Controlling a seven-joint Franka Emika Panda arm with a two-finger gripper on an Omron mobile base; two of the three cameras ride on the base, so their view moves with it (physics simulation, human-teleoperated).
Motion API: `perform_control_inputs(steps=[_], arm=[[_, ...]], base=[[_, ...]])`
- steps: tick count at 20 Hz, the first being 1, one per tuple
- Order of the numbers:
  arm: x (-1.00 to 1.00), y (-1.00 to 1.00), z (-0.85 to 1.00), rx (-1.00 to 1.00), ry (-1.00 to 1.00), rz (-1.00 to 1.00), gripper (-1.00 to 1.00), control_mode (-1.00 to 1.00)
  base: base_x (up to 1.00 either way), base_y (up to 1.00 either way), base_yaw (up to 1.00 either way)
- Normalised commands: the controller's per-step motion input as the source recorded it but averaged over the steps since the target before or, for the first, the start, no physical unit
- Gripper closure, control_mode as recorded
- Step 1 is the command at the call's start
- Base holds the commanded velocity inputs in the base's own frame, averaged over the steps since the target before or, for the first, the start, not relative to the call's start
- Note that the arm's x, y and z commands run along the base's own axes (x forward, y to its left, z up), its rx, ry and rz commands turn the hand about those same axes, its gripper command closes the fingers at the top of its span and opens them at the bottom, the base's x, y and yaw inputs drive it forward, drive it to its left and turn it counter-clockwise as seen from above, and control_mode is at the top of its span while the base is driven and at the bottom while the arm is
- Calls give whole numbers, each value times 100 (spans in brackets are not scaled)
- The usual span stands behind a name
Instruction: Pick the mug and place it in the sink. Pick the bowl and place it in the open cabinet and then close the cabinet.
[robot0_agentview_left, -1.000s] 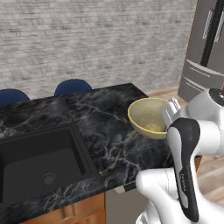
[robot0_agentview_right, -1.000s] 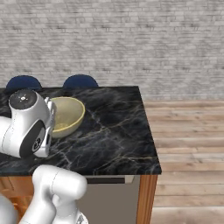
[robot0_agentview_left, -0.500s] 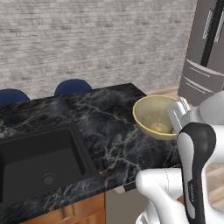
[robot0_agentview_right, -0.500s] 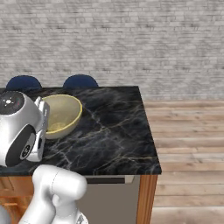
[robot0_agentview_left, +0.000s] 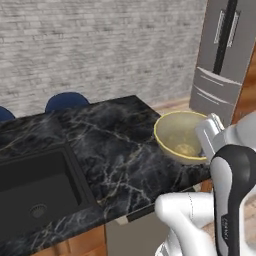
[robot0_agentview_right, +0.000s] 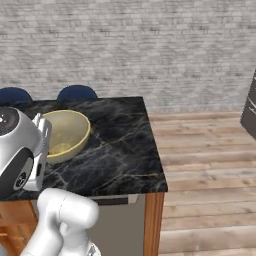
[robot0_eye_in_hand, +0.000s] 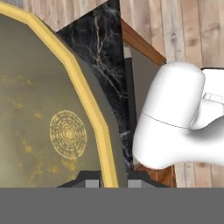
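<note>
The pale yellow bowl (robot0_agentview_left: 179, 136) with its olive inside hangs just over the right end of the black marble counter (robot0_agentview_left: 110, 150). My gripper (robot0_eye_in_hand: 111, 180) is shut on the bowl's near rim (robot0_eye_in_hand: 89, 113), one finger inside and one outside. From the right base view, the bowl (robot0_agentview_right: 65, 131) sits partly behind my white hand. The black sink (robot0_agentview_left: 30, 185) lies at the counter's left. The mug and the cabinet are out of view.
A steel fridge (robot0_agentview_left: 225, 55) stands at the far right past the counter's end. Two blue chair backs (robot0_agentview_right: 75, 93) rise behind the counter against the brick wall. Wooden floor (robot0_agentview_right: 205, 165) opens to the right of the counter.
The whole picture has slid left, so the camera has moved. The bowl, still in my grip, has drifted toward the counter's right end.
</note>
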Motion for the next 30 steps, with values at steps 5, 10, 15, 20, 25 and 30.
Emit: perform_control_inputs(steps=[5,10,15,20,25,30], arm=[[0,0,0,0,0,0,100,100],[0,0,0,0,0,0,100,100],[0,0,0,0,0,0,100,100],[0,0,0,0,0,0,100,100],[0,0,0,0,0,0,100,100],[0,0,0,0,0,0,100,100]], base=[[-19,-61,-70],[0,-9,-91],[0,0,-95],[0,0,-90],[0,0,-84],[0,0,-78]])
